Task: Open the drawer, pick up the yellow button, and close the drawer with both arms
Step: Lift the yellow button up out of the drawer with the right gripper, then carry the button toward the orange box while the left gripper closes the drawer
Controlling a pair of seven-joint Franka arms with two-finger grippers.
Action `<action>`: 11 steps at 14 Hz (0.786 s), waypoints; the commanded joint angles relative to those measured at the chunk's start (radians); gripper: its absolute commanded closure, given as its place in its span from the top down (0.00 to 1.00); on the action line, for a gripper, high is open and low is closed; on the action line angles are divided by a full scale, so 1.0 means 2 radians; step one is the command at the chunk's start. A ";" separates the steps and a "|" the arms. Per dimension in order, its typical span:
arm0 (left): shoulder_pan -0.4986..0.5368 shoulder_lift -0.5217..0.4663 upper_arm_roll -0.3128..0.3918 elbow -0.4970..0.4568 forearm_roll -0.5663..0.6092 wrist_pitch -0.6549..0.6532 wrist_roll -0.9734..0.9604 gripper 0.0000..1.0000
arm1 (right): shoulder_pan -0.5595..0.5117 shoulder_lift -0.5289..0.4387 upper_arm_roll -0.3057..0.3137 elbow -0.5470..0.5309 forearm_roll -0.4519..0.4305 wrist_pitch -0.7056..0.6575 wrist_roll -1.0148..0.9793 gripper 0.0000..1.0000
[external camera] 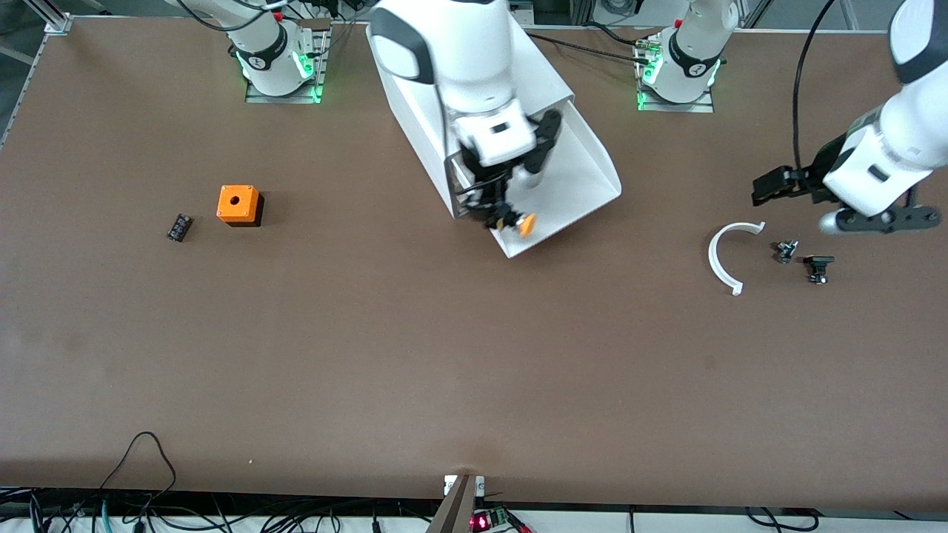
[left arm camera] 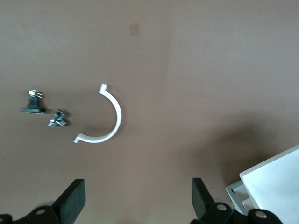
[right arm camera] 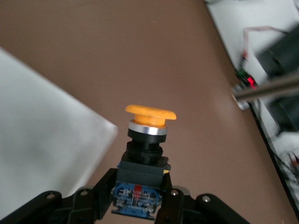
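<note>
My right gripper point(external camera: 505, 215) pinched the button point(right arm camera: 142, 154) by its blocky dark body over the open drawer point(external camera: 585, 178); light, rigid, likely top-heavy. My left gripper point(left arm camera: 135, 198) waited, spread wide.

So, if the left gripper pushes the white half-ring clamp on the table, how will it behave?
The white half-ring clamp looks thin and light, so it would probably slide or spin rather than tip. Lying flat, it should not roll. The open left gripper hovers over bare table beside it.
</note>
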 commanded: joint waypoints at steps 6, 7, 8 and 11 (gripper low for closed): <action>-0.073 0.031 -0.004 -0.088 -0.036 0.156 -0.183 1.00 | -0.151 -0.064 -0.070 -0.177 0.116 0.000 0.068 0.17; -0.088 0.029 -0.004 -0.114 -0.036 0.196 -0.221 1.00 | -0.175 -0.067 -0.070 -0.197 0.115 0.000 0.065 0.17; -0.105 0.026 -0.004 -0.142 -0.036 0.236 -0.248 1.00 | -0.194 -0.067 -0.070 -0.208 0.114 -0.003 0.061 0.17; -0.145 0.014 -0.005 -0.221 -0.036 0.330 -0.300 1.00 | -0.247 -0.068 -0.070 -0.257 0.111 0.005 0.015 0.18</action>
